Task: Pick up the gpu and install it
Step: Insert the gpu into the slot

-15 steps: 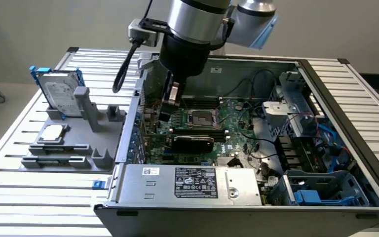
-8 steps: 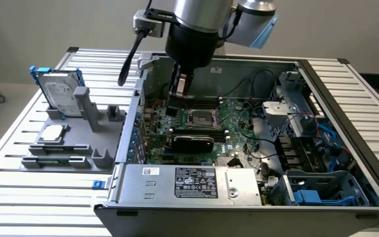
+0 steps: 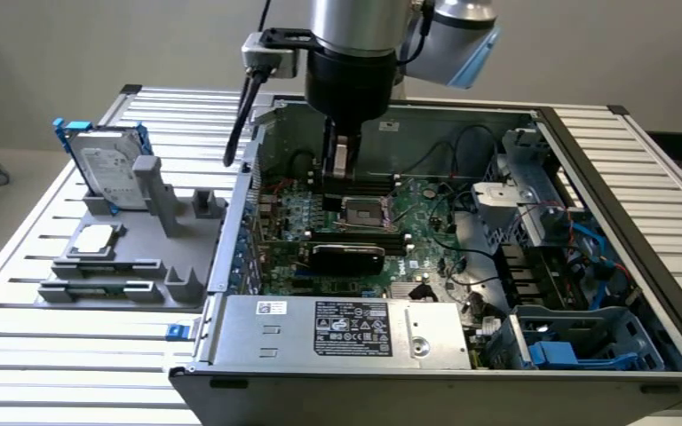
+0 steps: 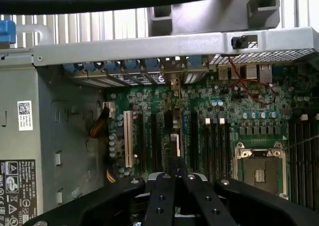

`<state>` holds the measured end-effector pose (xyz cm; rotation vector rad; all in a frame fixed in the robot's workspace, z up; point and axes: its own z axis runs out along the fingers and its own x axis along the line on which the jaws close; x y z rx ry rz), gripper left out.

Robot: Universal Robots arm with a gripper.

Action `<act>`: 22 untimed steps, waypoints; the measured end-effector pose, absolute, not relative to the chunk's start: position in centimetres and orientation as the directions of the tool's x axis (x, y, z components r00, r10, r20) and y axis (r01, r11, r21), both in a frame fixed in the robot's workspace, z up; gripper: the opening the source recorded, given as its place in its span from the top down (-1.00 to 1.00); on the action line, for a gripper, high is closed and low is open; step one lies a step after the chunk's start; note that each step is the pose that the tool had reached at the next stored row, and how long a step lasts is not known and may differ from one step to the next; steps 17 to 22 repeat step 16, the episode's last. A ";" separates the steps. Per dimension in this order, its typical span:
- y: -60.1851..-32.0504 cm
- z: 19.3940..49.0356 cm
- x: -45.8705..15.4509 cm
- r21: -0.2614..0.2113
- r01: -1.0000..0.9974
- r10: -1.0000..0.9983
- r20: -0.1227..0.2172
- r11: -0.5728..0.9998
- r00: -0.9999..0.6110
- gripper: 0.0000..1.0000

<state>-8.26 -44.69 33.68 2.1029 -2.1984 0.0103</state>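
An open computer case (image 3: 460, 266) lies on the slatted counter (image 3: 33, 355), its green motherboard (image 3: 400, 213) exposed with an empty CPU socket (image 4: 260, 172). A grey power supply (image 3: 341, 330) sits along its near edge. Beside it, a grey holder (image 3: 139, 240) carries a blue-framed hard drive (image 3: 110, 164) and what may be a processor (image 3: 95, 238).
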 end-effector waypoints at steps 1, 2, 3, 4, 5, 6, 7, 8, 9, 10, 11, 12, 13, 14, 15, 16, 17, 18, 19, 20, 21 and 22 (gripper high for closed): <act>-44.7 33.7 -8.3 0.046 -0.998 -0.997 0.071 0.043 -0.040 0.79; -44.7 33.7 -8.3 0.030 -0.999 -0.997 0.065 0.040 -0.038 0.79; -44.7 33.7 -8.3 0.016 -0.999 -0.998 0.058 0.039 -0.038 0.79; -44.7 33.7 -8.3 0.007 -0.999 -0.998 0.048 0.038 -0.037 0.79; -44.7 33.7 -8.2 0.006 -0.999 -0.998 0.044 0.038 -0.038 0.79; -44.7 33.7 -8.2 0.006 -0.999 -0.998 0.043 0.038 -0.037 0.79; -44.7 33.7 -8.2 0.006 -0.999 -0.998 0.043 0.038 -0.038 0.79; -44.7 33.7 -8.2 0.006 -0.999 -0.998 0.043 0.038 -0.038 0.79; -44.7 33.7 -8.3 0.006 -0.999 -0.998 0.043 0.038 -0.038 0.79; -44.7 33.7 -8.2 0.006 -0.999 -0.998 0.043 0.038 -0.038 0.79; -44.7 33.7 -8.2 0.006 -0.999 -0.998 0.043 0.038 -0.038 0.79; -44.7 33.7 -8.3 0.006 -0.999 -0.998 0.043 0.038 -0.038 0.79; -44.7 33.7 -8.2 0.006 -0.999 -0.998 0.043 0.038 -0.038 0.79; -44.7 33.7 -8.2 0.006 -0.999 -0.998 0.043 0.038 -0.038 0.79; -44.7 33.7 -8.3 0.006 -0.999 -0.998 0.043 0.038 -0.038 0.79; -44.7 33.7 -8.3 0.006 -0.999 -0.998 0.043 0.038 -0.038 0.79; -44.7 33.7 -8.3 0.006 -0.999 -0.998 0.043 0.038 -0.038 0.79; -44.7 33.7 -8.3 0.006 -0.999 -0.998 0.043 0.038 -0.038 0.79; -44.7 33.7 -8.3 0.006 -0.999 -0.998 0.043 0.038 -0.038 0.79; -44.7 33.7 -8.3 0.006 -0.999 -0.998 0.043 0.038 -0.038 0.79; -44.7 33.7 -8.3 0.006 -0.999 -0.998 0.043 0.038 -0.038 0.79; -44.7 33.7 -8.3 0.006 -0.999 -0.998 0.043 0.038 -0.038 0.79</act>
